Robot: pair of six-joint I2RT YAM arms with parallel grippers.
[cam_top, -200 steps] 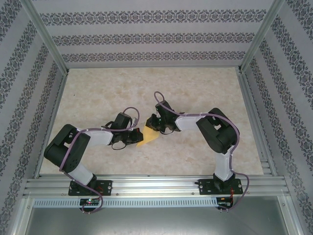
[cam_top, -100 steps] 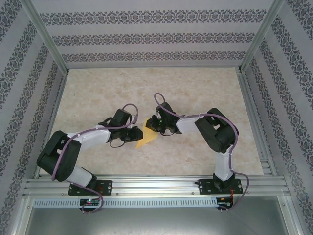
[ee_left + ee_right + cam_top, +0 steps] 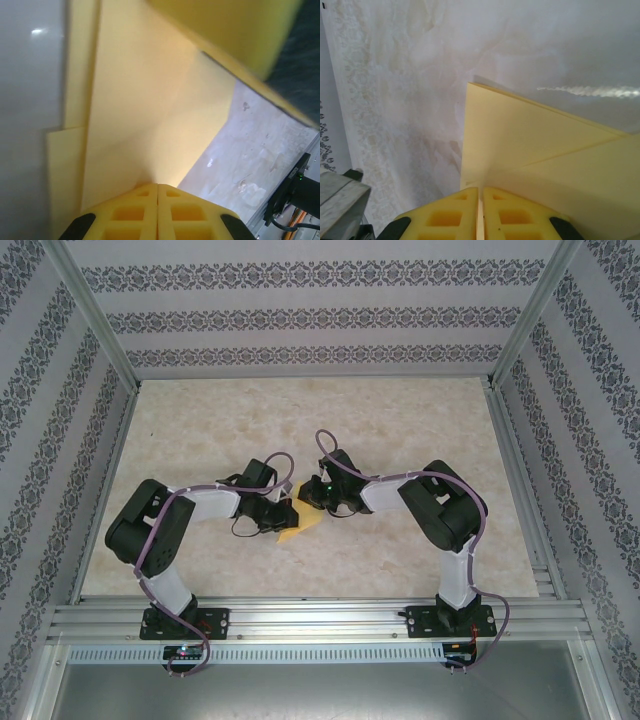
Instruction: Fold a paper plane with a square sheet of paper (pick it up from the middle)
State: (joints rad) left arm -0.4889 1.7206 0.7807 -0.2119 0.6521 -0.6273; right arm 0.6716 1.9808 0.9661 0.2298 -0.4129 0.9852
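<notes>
The square sheet of paper [image 3: 299, 526] is yellow and lies on the marble table, folded into a pointed shape of several layers. It lies between the two grippers. My left gripper [image 3: 283, 512] is shut, with its yellow fingertips [image 3: 145, 192] pressed against the creased paper [image 3: 150, 100]; no paper shows between the jaws [image 3: 158, 186]. My right gripper [image 3: 308, 500] comes in from the right and is shut on the paper's edge [image 3: 530, 145]. A pale strip of paper shows in the thin slit between its jaws [image 3: 480, 189]. A blurred yellow finger [image 3: 240, 35] of the right gripper hangs over the paper.
The marble tabletop [image 3: 300, 420] stretches far behind the arms. Patterned walls and metal posts [image 3: 95, 315] close in three sides. An aluminium rail [image 3: 320, 620] with both arm bases runs along the near edge. A black arm base [image 3: 295, 190] shows low on the right.
The left arm has lifted its elbow and pushed its gripper rightward, further onto the paper and closer to the right gripper. The right arm and the paper have hardly moved.
</notes>
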